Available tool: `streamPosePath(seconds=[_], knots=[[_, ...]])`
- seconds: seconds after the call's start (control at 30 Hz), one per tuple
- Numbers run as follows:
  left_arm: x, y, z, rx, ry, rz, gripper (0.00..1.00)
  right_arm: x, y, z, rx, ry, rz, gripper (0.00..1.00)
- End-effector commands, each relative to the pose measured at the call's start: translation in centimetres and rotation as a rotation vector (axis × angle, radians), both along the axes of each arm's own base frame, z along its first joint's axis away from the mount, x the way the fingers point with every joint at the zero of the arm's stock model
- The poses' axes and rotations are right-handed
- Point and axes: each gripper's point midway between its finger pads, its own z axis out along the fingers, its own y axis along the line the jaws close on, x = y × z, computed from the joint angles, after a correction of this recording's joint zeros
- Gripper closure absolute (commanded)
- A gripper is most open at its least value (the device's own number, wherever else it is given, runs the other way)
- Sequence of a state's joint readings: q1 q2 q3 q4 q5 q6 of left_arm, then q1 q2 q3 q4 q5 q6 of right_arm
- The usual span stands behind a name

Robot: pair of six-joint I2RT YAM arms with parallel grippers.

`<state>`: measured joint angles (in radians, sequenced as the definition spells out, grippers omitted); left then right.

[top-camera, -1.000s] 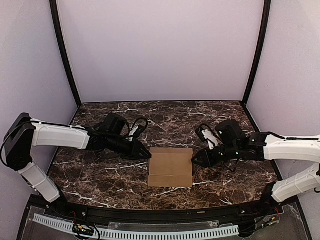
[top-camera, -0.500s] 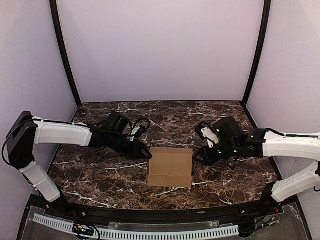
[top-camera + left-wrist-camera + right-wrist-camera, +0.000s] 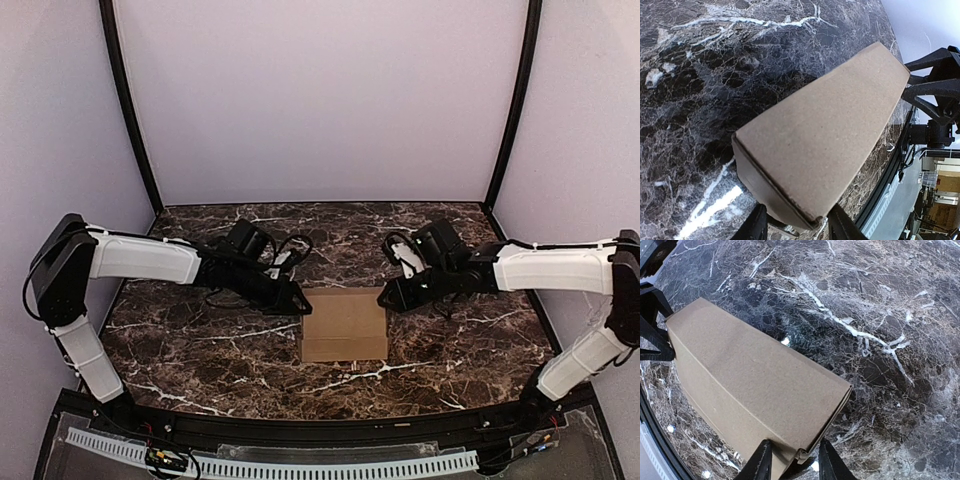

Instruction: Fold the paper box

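Box (image 3: 344,322) reads as a closed carton, held between the two tools. Left gripper (image 3: 796,222) and right gripper (image 3: 792,460) each pinch one end. We judge folding nearly done; end flaps perhaps untucked.

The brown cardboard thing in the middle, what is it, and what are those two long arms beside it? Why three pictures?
Those are two robot arms, bolted at the near edge of a dark marble table. The wide picture comes from a fixed camera above and behind them. The two close-ups come from a small camera on each arm's wrist, looking past its own claw. The brown thing is a cardboard box, already folded into a flattish carton. The left claw grips its far left corner and the right claw its far right corner, each with a finger on either side of the cardboard.
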<state>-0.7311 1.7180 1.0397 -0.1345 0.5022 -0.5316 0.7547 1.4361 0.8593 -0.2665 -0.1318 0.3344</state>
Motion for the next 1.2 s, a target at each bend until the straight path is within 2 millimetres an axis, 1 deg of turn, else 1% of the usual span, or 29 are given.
streamPosePath(seconds=[0.0,0.13,0.23,0.27,0.3,0.33,0.37,0.4,0.43,0.47,0.5,0.53,0.57,0.67,0.73,0.8,0.87,0.9,0.97,1.07,1.1,1.13,1.17], knots=[[0.6,-0.2,0.6,-0.013,0.007,-0.019,0.59,2.1,0.5,1.0,0.091,0.028,-0.007,0.70],[1.7,-0.2,0.9,-0.020,0.003,-0.013,0.59,3.7,0.2,0.7,0.123,0.068,-0.021,0.71],[3.2,0.0,1.5,-0.029,-0.006,0.005,0.58,5.0,0.4,0.5,0.148,0.101,-0.025,0.71],[3.5,0.1,1.2,-0.026,-0.002,0.008,0.58,5.5,0.5,0.6,0.157,0.104,-0.024,0.72],[4.1,0.1,1.5,-0.031,-0.009,0.015,0.58,6.0,0.6,0.7,0.162,0.106,-0.025,0.72],[4.4,0.2,1.2,-0.024,-0.003,0.019,0.57,6.7,0.5,0.6,0.168,0.110,-0.030,0.72],[5.1,0.3,1.6,-0.031,-0.011,0.027,0.56,7.2,0.6,0.5,0.175,0.117,-0.032,0.72],[5.4,0.3,1.1,-0.025,-0.003,0.030,0.55,7.6,0.6,0.4,0.179,0.123,-0.033,0.73],[6.0,0.4,1.3,-0.029,-0.007,0.036,0.55,8.0,0.7,0.4,0.181,0.123,-0.032,0.73],[6.2,0.5,0.7,-0.018,0.004,0.039,0.55,8.4,0.7,0.4,0.179,0.121,-0.035,0.73],[6.7,0.5,0.8,-0.014,-0.004,0.046,0.55,8.7,0.8,0.6,0.178,0.115,-0.034,0.73],[6.8,0.7,0.4,0.000,0.002,0.047,0.55,8.9,0.8,0.7,0.175,0.109,-0.037,0.74],[7.1,0.7,0.3,0.008,-0.004,0.051,0.55,9.0,0.8,0.8,0.171,0.105,-0.037,0.74],[7.2,1.1,0.3,0.046,-0.012,0.051,0.55,9.3,0.5,1.8,0.157,0.073,-0.045,0.74],[7.9,1.3,1.0,0.073,-0.043,0.055,0.55,9.5,0.2,2.7,0.147,0.047,-0.053,0.75],[8.3,1.4,1.8,0.088,-0.064,0.059,0.56,9.5,0.3,3.6,0.154,0.028,-0.046,0.77],[8.3,1.0,2.7,0.069,-0.072,0.050,0.59,9.0,1.0,4.6,0.173,0.014,-0.016,0.79],[8.3,0.8,3.0,0.062,-0.074,0.046,0.63,8.6,1.5,4.9,0.180,0.014,-0.002,0.80],[7.9,0.1,3.5,0.047,-0.080,0.025,0.68,7.9,2.5,4.8,0.196,0.028,0.027,0.81],[6.9,-1.3,3.5,0.024,-0.067,-0.018,0.75,6.6,3.7,3.6,0.220,0.069,0.060,0.85],[6.7,-1.6,3.0,0.024,-0.059,-0.024,0.81,6.3,4.0,3.0,0.228,0.084,0.065,0.87],[6.4,-1.9,2.7,0.023,-0.047,-0.033,0.93,6.1,4.2,2.5,0.236,0.096,0.069,0.90],[6.2,-2.1,2.2,0.026,-0.038,-0.039,0.96,5.7,4.2,1.5,0.236,0.119,0.070,0.94]])
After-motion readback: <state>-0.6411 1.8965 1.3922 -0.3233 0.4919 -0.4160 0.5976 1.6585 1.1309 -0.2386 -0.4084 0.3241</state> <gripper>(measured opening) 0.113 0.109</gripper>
